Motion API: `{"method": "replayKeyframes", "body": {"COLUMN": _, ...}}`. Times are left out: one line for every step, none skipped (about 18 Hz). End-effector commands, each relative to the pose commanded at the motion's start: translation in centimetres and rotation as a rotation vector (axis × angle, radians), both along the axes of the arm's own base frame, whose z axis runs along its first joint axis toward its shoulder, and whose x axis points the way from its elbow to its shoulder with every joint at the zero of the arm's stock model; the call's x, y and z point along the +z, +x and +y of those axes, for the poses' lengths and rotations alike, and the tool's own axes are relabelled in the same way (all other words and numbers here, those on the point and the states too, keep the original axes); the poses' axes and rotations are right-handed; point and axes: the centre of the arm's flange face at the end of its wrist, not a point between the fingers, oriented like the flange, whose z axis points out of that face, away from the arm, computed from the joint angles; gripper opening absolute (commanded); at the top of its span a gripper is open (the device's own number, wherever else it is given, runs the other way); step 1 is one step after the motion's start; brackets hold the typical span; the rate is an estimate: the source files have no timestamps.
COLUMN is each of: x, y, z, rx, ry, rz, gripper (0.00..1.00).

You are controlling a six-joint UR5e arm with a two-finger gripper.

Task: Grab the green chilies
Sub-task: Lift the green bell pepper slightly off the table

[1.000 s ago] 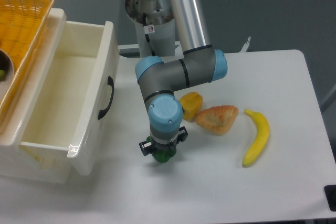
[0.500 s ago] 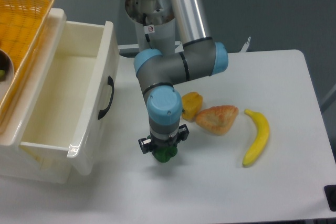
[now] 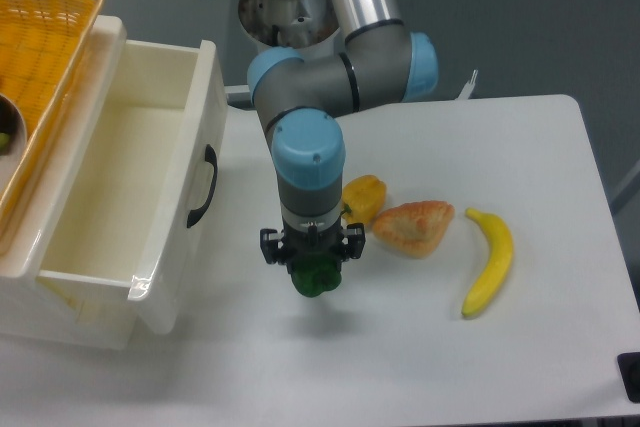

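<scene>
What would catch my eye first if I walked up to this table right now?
Probably the big grey and blue arm in the middle, its gripper clamped on the green chilies above the white table. Next, the bright banana at the right and the open white drawer at the left.

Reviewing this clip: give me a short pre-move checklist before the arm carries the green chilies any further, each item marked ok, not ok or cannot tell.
1. Green chilies sit in the gripper: ok.
2. Chilies are off the table, with a shadow below them: ok.
3. Grip is firm enough for travel: cannot tell, the fingers are hidden.
4. Yellow pepper, pastry and banana lie apart from the gripper: ok.
5. Open drawer on the left stands apart from the arm: ok.
</scene>
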Motion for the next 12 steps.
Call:
{"method": "replayKeyframes", "body": {"x": 0.3, "y": -0.1, "z": -0.4, "rx": -0.032, "ry": -0.005, "rz": -0.002, "gripper": 0.32}}
{"method": "replayKeyframes", "body": {"x": 0.9, "y": -0.4, "z": -0.9, "rx": -0.058, "ry": -0.007, "rz": -0.001, "gripper": 0.30}}
{"method": "replayKeyframes", "body": {"x": 1.6, "y": -0.6, "z": -1.5, "rx": -0.081, "ry": -0.005, "rz": 0.003, "gripper": 0.29}}
{"method": "replayKeyframes", "body": {"x": 2.0, "y": -0.9, "z": -2.1, "rx": -0.103, "ry": -0.012, "rz": -0.002, "gripper": 0.28}}
{"method": "replayKeyframes", "body": {"x": 2.2, "y": -0.8, "z": -2.5, "rx": -0.135, "ry": -0.021, "rz": -0.011, "gripper": 0.28}}
{"method": "replayKeyframes", "body": {"x": 2.1, "y": -0.9, "z": -2.7, "rx": -0.162, "ry": -0.035, "rz": -0.014, "gripper": 0.28}}
{"method": "replayKeyframes", "body": {"x": 2.1, "y": -0.9, "z": -2.8, "rx": -0.185, "ry": -0.043, "rz": -0.016, "gripper": 0.28}}
{"method": "replayKeyframes", "body": {"x": 2.0, "y": -0.9, "z": -2.9, "rx": -0.199, "ry": -0.049, "rz": -0.019, "gripper": 0.28}}
{"method": "replayKeyframes", "body": {"x": 2.1, "y": -1.0, "z": -3.1, "rx": -0.213, "ry": -0.055, "rz": -0.020, "gripper": 0.28}}
{"method": "replayKeyframes", "body": {"x": 2.3, "y": -1.2, "z": -3.6, "rx": -0.227, "ry": -0.060, "rz": -0.027, "gripper": 0.28}}
{"method": "replayKeyframes", "body": {"x": 2.6, "y": -1.2, "z": -4.0, "rx": -0.251, "ry": -0.066, "rz": -0.035, "gripper": 0.28}}
{"method": "replayKeyframes", "body": {"x": 2.7, "y": -1.1, "z": -4.3, "rx": -0.271, "ry": -0.071, "rz": -0.042, "gripper": 0.28}}
